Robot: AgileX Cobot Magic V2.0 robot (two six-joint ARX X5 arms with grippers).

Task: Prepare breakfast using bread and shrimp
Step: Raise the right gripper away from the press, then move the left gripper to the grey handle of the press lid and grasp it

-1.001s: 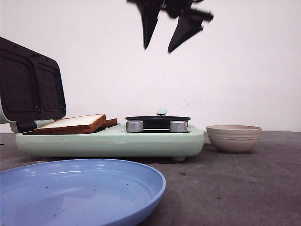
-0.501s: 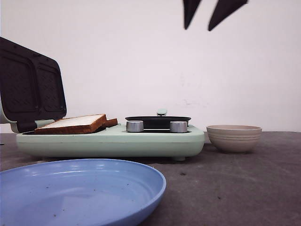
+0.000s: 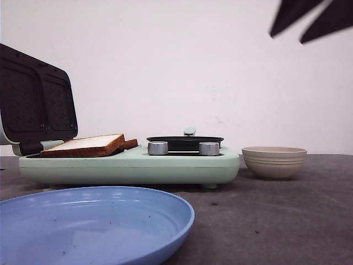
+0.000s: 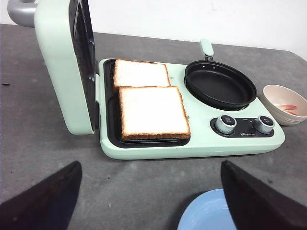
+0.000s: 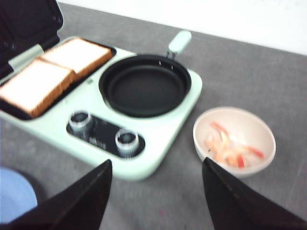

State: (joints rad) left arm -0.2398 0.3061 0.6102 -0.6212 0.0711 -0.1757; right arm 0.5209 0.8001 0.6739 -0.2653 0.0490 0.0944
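You see little of either arm: in the front view only two dark fingertips of the right gripper [image 3: 313, 25] poke in at the top right corner, cut off by the frame edge, and the left gripper [image 4: 151, 201] does not appear there at all. In each wrist view the fingers show only as dark wedges at the picture's edge, blurred in the right wrist view, but the wide gap between them tells you both pincers are spread apart and hold nothing. The shrimp [image 5: 232, 148] are hard to make out; from the right wrist they read as soft orange-red and pale bits lying inside the beige bowl [image 3: 274, 162], and from the front the bowl's wall hides them completely. That bowl stands on the grey table [image 3: 276, 221] just beside the right end of the mint-green breakfast maker [image 3: 129, 164], and the right gripper hangs well above it, nearly over it. The bread [image 4: 152, 111] lies as two slices side by side, touching, on the dark grill plate under the raised lid [image 4: 64, 67], next to the empty black frying pan [image 4: 220, 85]. The left gripper is near the appliance's front side, apart from the bread, with the blue plate [image 3: 91, 226] below it, partly cut off.
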